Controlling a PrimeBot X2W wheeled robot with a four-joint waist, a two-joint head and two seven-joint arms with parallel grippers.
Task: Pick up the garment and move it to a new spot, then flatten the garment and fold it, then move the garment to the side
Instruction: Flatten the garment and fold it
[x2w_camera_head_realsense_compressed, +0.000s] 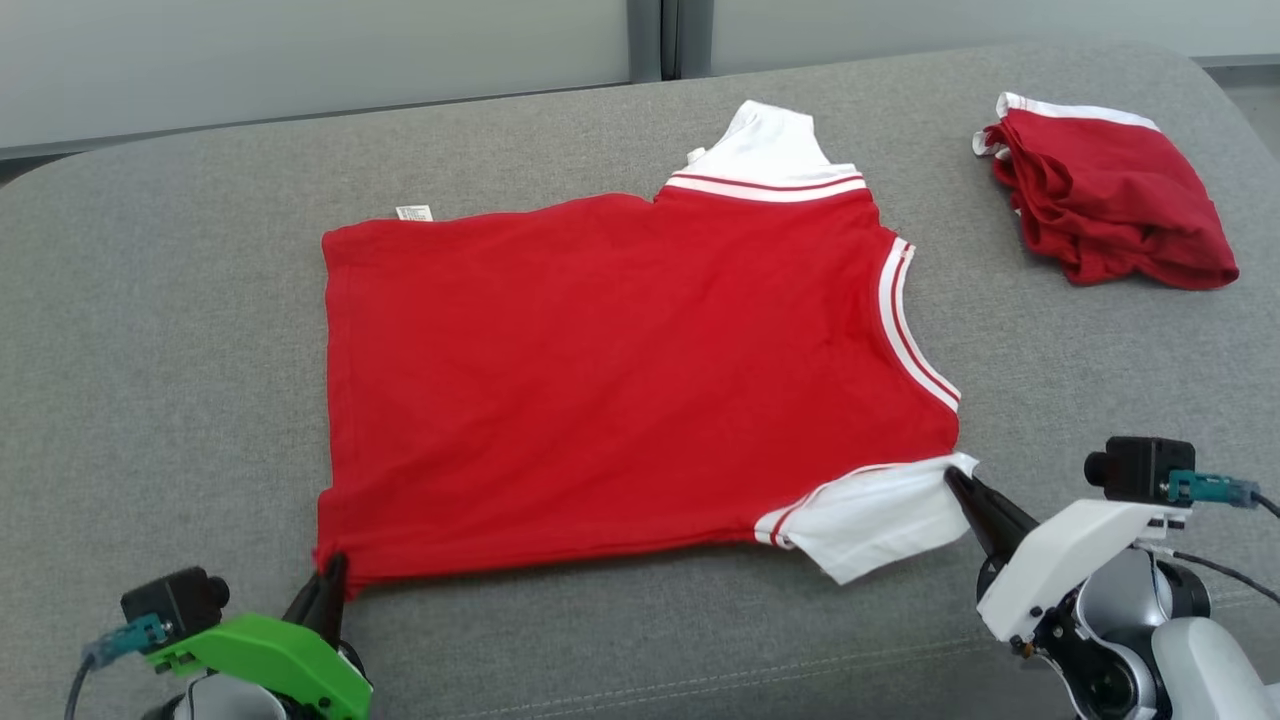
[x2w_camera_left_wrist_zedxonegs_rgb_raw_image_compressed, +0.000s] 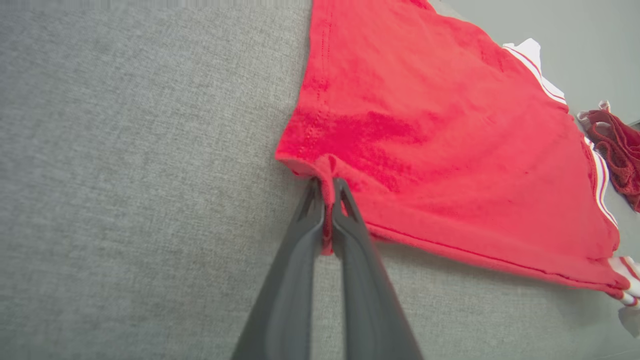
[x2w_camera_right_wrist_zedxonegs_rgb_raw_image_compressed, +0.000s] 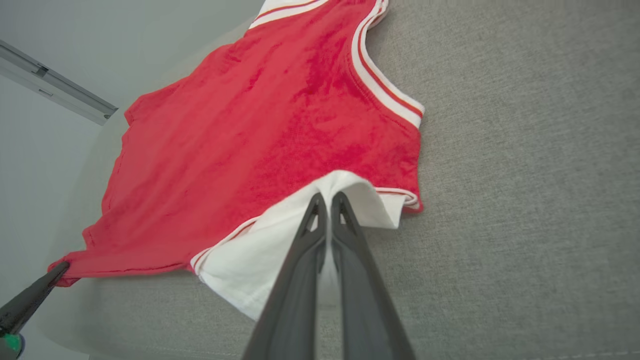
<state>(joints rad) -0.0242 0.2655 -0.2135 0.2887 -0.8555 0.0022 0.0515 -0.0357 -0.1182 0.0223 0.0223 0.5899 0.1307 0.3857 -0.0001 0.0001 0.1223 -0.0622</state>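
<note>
A red shirt (x2w_camera_head_realsense_compressed: 620, 380) is spread flat on a grey couch (x2w_camera_head_realsense_compressed: 160, 330) at the centre of the head view. Its hem is turned toward 9 o'clock and its neck toward 3 o'clock. The neck is edged with white and red stripes. The near sleeve (x2w_camera_head_realsense_compressed: 870, 520), white, is laid out at 5 o'clock of the shirt, and the far sleeve (x2w_camera_head_realsense_compressed: 770, 145), also white, at 12 o'clock. A small white label (x2w_camera_head_realsense_compressed: 413, 212) is seen at the far hem corner, at 11 o'clock.

The left gripper (x2w_camera_head_realsense_compressed: 330, 575) is found at 7 o'clock in the head view, at the shirt's near hem corner. In the left wrist view its fingers (x2w_camera_left_wrist_zedxonegs_rgb_raw_image_compressed: 350, 220) are pressed together on that corner, and a fold of red cloth is pinched between the tips. The cloth is puckered at the grip and is laid flat on the couch beyond it.

The right gripper (x2w_camera_head_realsense_compressed: 958, 478) is found at 4 o'clock, at the outer edge of the near sleeve. In the right wrist view its fingers (x2w_camera_right_wrist_zedxonegs_rgb_raw_image_compressed: 345, 225) are closed on that white edge, which is raised slightly over the tips.

A pile (x2w_camera_head_realsense_compressed: 1110, 200) of red cloth with white trim is seen crumpled at 2 o'clock, well apart from the shirt.
</note>
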